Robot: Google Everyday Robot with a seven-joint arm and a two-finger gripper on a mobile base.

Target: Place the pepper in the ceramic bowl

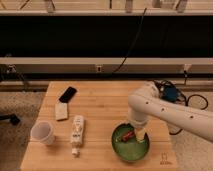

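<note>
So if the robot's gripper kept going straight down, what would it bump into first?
Probably the green bowl. The gripper points down into it, with the red pepper right beside its tip, so it might touch the pepper first. Depth is hard to judge.

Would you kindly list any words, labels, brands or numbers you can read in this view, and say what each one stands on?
None can be read.
White tube: printing too blurred to read.
Wooden table: small mark near its front right corner, illegible.
Black phone, white cup, ceramic bowl, pepper: no text visible.
Gripper, over the bowl: no marking visible.
</note>
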